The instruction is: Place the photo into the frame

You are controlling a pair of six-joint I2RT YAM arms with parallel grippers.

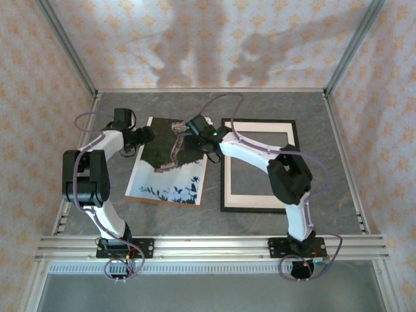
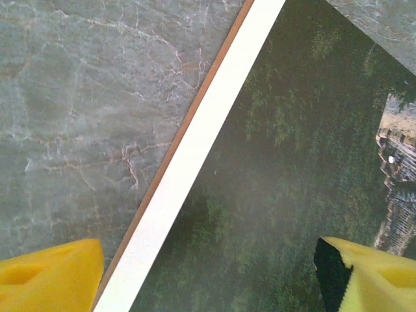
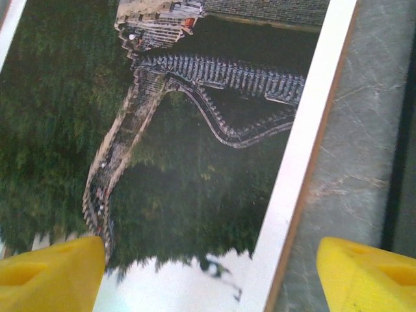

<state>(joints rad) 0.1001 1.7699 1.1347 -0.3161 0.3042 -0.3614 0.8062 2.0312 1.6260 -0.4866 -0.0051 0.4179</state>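
Photo (image 1: pixel 170 162) lying face up on a brown backing board (image 1: pixel 162 201), left of centre on the bench (image 1: pixel 338 162), near the frame (image 1: pixel 260 208) but outside it, with a strip of bench between them. Frame flat toward the bench's right edge, holding a cream mat (image 1: pixel 273 125) whose opening shows bench surface. Left gripper (image 1: pixel 148 134) and right gripper (image 1: pixel 199 143) hang over the print's far end, fingers spread wide, gripping nothing; each pair straddles one white border.

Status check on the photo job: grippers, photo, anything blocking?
Both open: left gripper straddles the photo's left edge, right gripper its right edge. Photo flat on brown board, beside the frame, not in. Nothing blocking.
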